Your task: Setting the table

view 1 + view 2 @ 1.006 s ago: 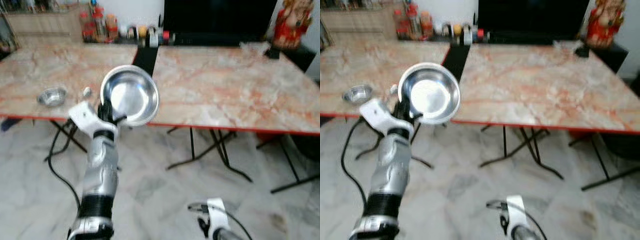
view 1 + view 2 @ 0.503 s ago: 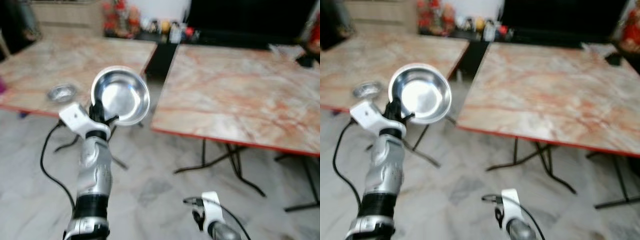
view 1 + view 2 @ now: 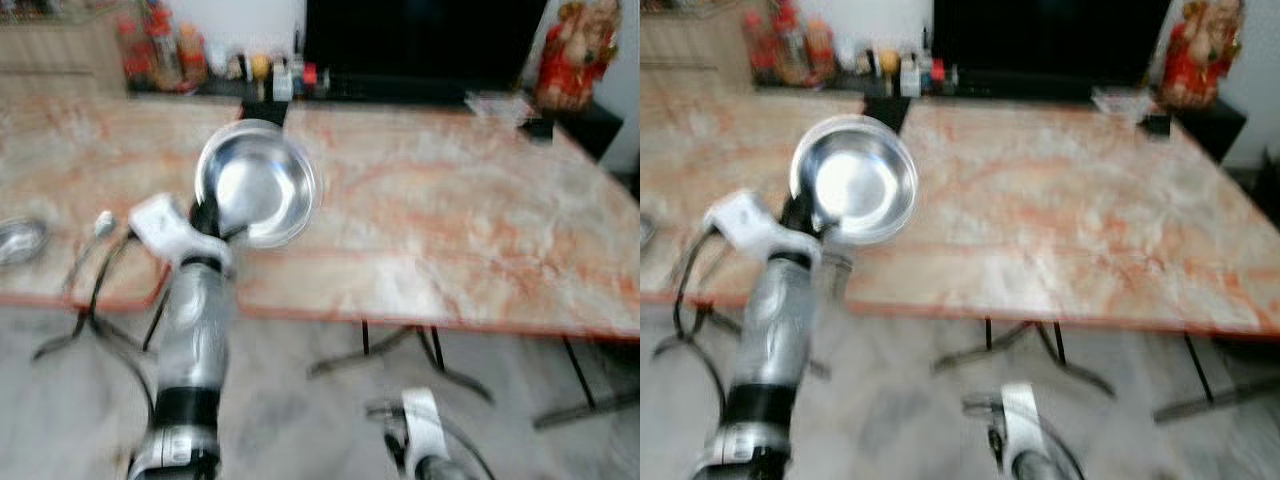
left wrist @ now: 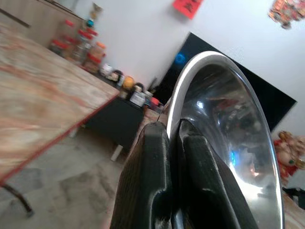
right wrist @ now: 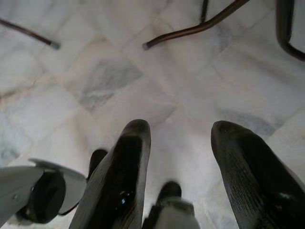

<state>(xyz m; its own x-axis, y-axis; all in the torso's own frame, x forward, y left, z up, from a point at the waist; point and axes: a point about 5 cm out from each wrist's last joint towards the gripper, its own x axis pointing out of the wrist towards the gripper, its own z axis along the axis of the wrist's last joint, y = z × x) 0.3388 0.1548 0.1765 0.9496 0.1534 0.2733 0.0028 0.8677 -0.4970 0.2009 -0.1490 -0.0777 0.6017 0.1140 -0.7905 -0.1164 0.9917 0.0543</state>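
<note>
Steel bowl [image 3: 258,184]: round, shiny, shallow w/ a rolled rim, empty. Tipped up nearly on edge, hollow facing the camera, rim clamped at its lower-left edge by the left gripper [image 4: 172,138], fingers [image 4: 147,181] pressed together on it. Held in the air in front of the near edge of the big marble table [image 3: 470,225]. 2nd, smaller steel bowl [image 3: 18,240] sits upright on the left marble table [image 3: 60,170], well apart from the held one; small spoon-like item [image 3: 103,222] just beside it, too blurred to tell more.
</note>
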